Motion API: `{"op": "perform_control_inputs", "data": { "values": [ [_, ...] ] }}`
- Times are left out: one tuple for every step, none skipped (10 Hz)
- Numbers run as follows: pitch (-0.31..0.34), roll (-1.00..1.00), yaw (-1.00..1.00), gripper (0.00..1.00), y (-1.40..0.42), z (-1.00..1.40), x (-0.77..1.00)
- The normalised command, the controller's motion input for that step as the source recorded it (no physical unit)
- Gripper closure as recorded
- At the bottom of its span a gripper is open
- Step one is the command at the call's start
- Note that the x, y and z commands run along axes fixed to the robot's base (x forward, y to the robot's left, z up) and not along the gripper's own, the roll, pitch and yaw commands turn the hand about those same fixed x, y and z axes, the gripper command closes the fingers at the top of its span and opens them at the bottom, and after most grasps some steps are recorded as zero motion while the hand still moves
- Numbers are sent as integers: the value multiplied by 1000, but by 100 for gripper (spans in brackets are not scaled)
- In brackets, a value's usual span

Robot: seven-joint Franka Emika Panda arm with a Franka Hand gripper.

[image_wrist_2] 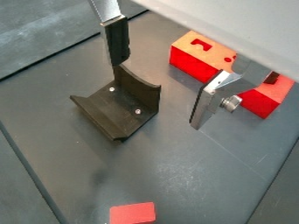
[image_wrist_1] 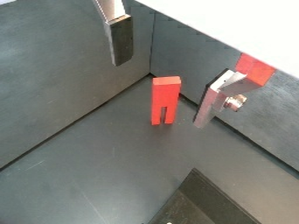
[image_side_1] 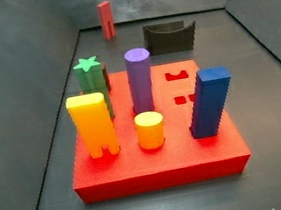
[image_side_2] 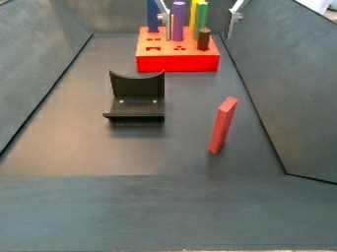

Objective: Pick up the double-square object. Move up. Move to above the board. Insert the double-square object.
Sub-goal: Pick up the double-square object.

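We saw the gripper (image_wrist_1: 163, 70) open and empty, hanging above the double-square object (image_wrist_1: 165, 101), which stood upright on the floor, well apart from the board (image_side_1: 157, 145).

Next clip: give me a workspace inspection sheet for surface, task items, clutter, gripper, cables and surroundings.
Surface: dark grey floor, bare between items.
Task items: red post standing free, ungripped; red board with open holes.
Clutter: dark grey notched block; yellow-orange post, blue post, purple peg, green star peg and yellow peg seated in the board.
Gripper: gripper open, above the floor, holding nothing.
Cables: nothing seen.
Surroundings: grey walls.
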Motion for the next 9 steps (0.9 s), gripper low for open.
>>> {"op": "perform_control_inputs", "data": {
  "values": [
    [-64, 0, 0, 0, 0, -134, -423],
    [-63, 157, 177, 0, 240, -403, -706],
    [-59, 7, 714, 0, 440, -457, -183],
    [-86, 0, 623, 0, 566, -454, -300],
    [-87, 0, 663, 0, 514, -491, -240],
    [-36, 0, 611, 0, 566, -549, -140],
    [0, -79, 523, 0, 634, -497, -151],
    [-34, -86, 540, 0, 649, -566, -251],
    [-4, -136, 649, 0, 406, -711, -9]
  ]
}}
